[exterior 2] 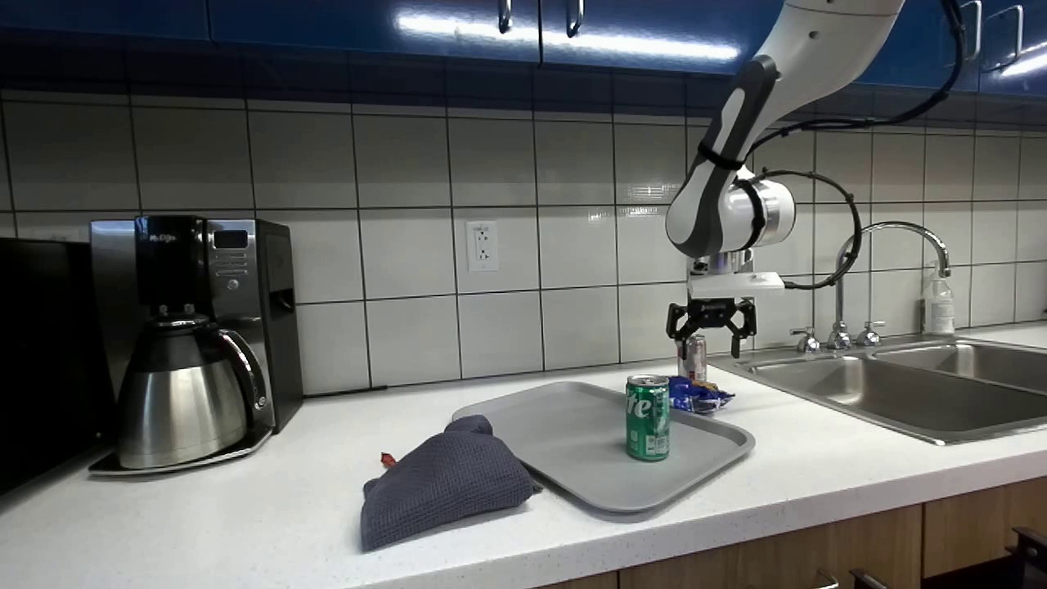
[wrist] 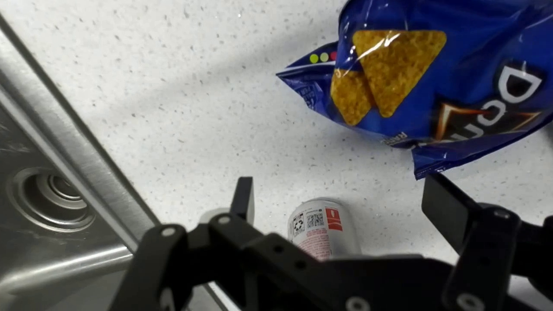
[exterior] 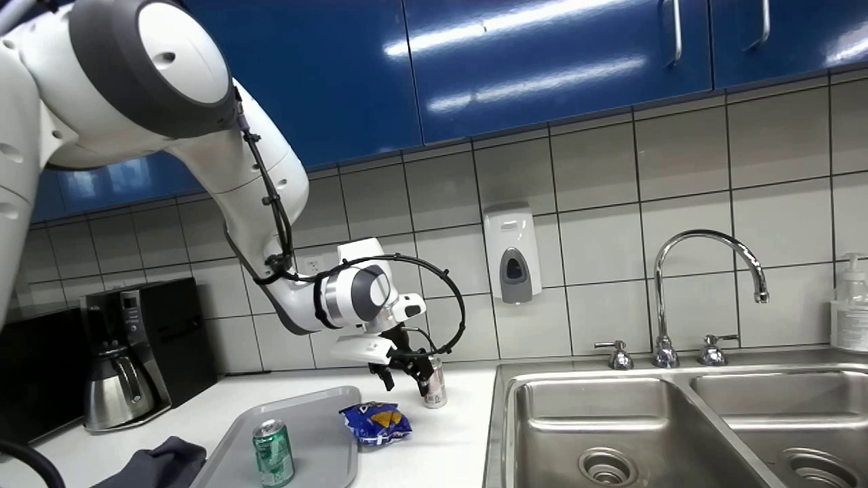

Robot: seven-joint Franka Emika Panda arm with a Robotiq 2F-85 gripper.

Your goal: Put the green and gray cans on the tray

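White counter: green can stands on the tray, gray can off it near the chip bag. Watch the gripper: it hangs spread, alignment hard to judge from here; descending off-centre could topple that can.

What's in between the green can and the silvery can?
The blue chip bag, plus the rim of the tray, as an exterior view shows.

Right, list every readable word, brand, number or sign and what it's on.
"Dor…", rest unclear: blue chip bag.
"RA…", rest unclear: same bag.
"te": green can.
Recycling sign: gray can.
QR code: same can.
Too small or blurred: the gray can's fine print, lettering on coffee maker, soap bottle label.
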